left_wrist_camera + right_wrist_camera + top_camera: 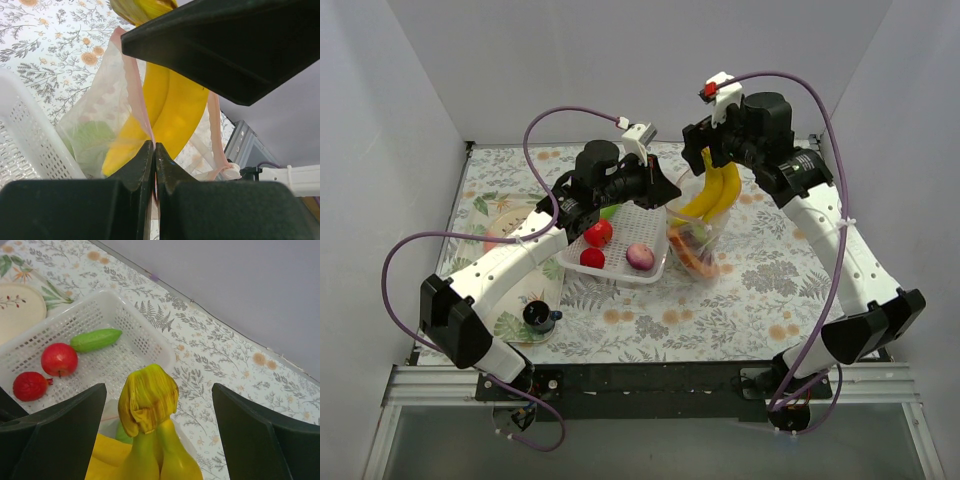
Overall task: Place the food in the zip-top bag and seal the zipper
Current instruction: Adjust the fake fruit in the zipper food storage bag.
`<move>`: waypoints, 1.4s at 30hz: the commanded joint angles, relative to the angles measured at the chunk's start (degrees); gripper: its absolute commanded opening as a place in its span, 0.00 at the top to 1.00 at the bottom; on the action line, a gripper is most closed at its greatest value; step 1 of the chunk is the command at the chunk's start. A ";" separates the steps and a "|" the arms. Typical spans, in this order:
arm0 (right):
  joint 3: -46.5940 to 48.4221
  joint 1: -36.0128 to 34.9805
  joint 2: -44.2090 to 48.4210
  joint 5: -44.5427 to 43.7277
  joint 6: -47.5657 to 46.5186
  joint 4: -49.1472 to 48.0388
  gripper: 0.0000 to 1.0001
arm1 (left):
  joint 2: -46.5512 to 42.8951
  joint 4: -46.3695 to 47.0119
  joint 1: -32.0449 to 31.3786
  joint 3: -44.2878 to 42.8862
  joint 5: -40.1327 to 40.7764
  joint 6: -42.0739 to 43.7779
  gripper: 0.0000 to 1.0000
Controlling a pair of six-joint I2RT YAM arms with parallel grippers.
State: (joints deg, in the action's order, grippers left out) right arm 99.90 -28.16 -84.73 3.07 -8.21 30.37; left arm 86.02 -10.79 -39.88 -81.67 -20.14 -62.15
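Observation:
The clear zip-top bag stands right of the white basket, with an orange carrot low inside. My left gripper is shut on the bag's pink zipper strip and holds the mouth up; it also shows in the top view. The yellow banana bunch stands stem-up in the bag, beside pale green cabbage. My right gripper is wide open just above the banana stem, its fingers apart from it. Apple, tomato, onion and cucumber lie in the basket.
The white slotted basket sits mid-table, touching the bag. Floral plates lie at the left; a small black object sits on the near one. White walls enclose the table on three sides.

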 commanded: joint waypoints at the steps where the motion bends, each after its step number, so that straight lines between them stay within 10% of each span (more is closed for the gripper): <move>1: 3.55 0.56 -1.66 3.23 -6.54 0.91 0.04 | -2.17 0.68 -0.29 -3.23 -0.07 1.68 1.00; 17: -0.32 19.02 -3.24 50.61 0.38 -4.79 0.06 | -0.68 -0.29 -0.29 -5.08 0.19 2.56 1.00; 35: -10.16 20.34 2.02 53.00 1.96 -7.25 0.08 | -0.41 -0.20 -0.29 -4.99 0.54 2.38 1.00; 40: -10.69 20.34 3.60 52.83 5.48 -9.80 0.32 | -0.59 -0.20 -0.29 -4.64 0.98 2.21 1.00; 42: -10.60 20.25 4.48 51.16 6.79 -9.81 0.61 | -0.68 0.06 -0.29 -4.38 0.89 2.03 1.00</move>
State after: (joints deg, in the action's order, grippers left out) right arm 89.03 -7.99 -83.59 54.30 -4.95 24.49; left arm 86.65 -12.45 -39.88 -84.14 -19.55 -60.42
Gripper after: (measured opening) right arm 0.590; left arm 0.015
